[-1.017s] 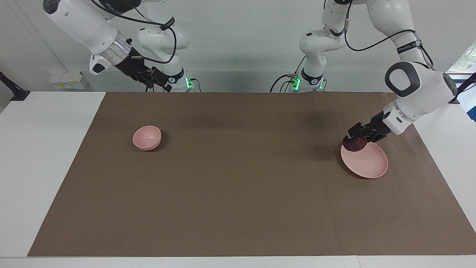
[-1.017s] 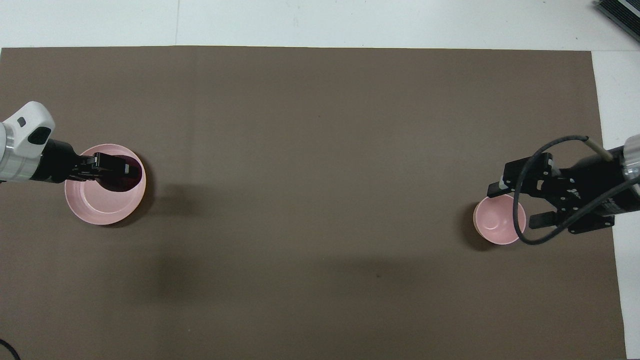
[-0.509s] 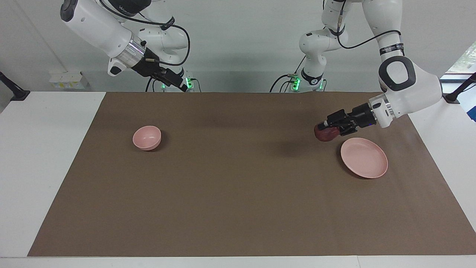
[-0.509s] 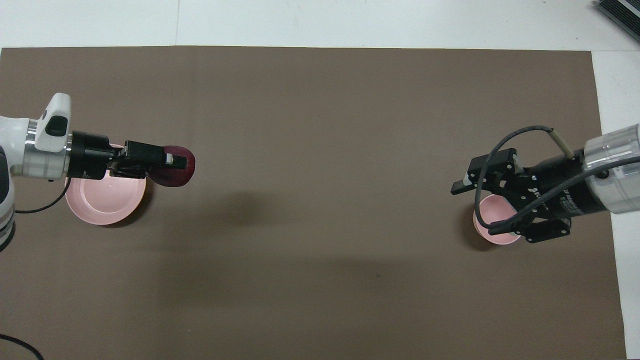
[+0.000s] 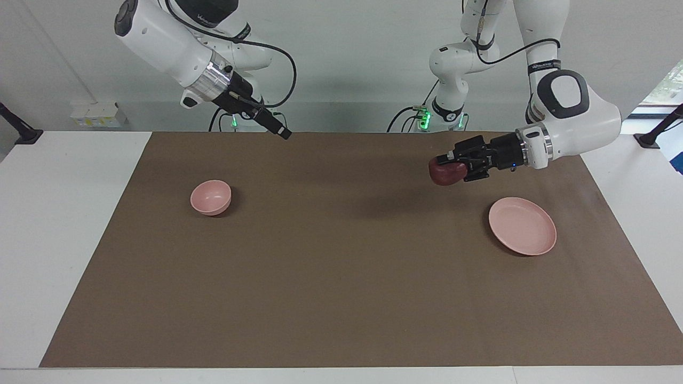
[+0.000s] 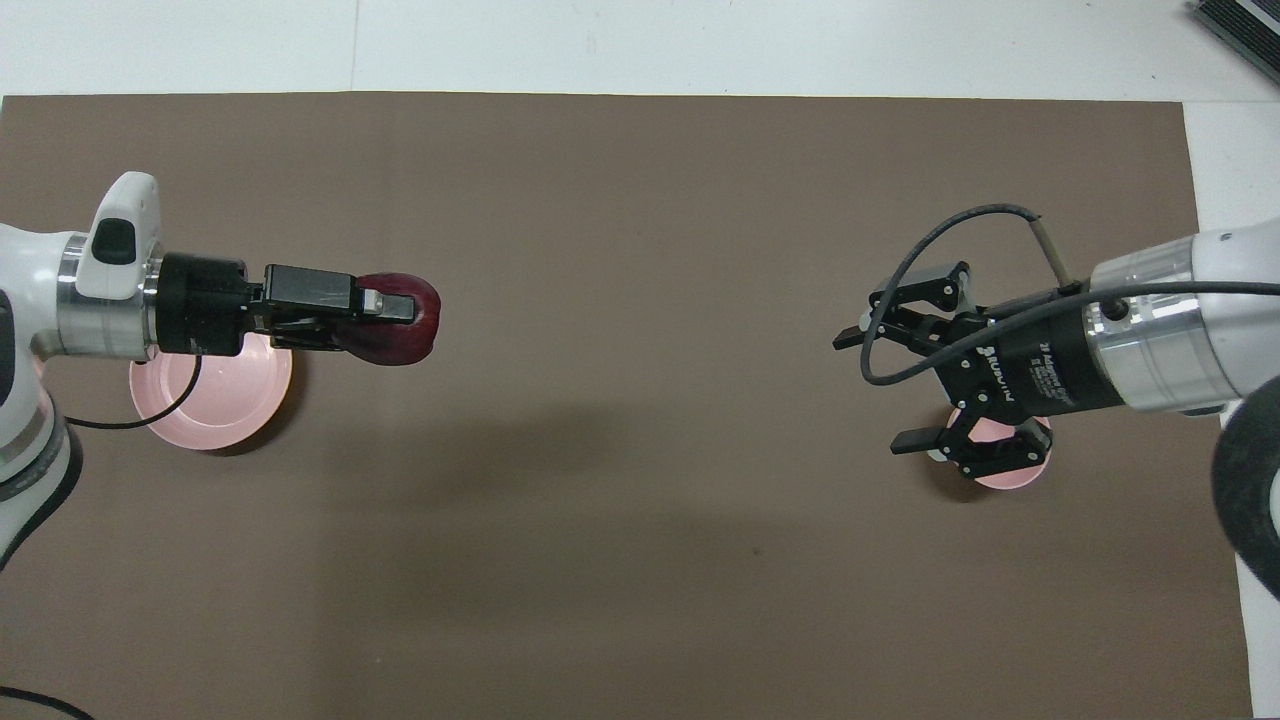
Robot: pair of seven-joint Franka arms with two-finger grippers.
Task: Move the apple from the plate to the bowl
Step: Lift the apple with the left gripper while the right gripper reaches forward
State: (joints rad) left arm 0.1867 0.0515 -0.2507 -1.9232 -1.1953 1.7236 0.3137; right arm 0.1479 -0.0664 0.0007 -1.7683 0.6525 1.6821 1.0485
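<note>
With the apple [image 5: 447,172] clamped in the left gripper [image 5: 445,162] and lifted off the plate [image 5: 523,233], transport is underway; next: carry across to the bowl [image 5: 211,197]. Right gripper [image 6: 878,388] moves toward the middle above the mat, fingers wide.

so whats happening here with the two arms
The left gripper is shut on the apple and holds it in the air over the brown mat, off the plate, which sits bare at the left arm's end. The bowl waits at the right arm's end with nothing in it. The right gripper is open, up in the air over the mat beside the bowl.
</note>
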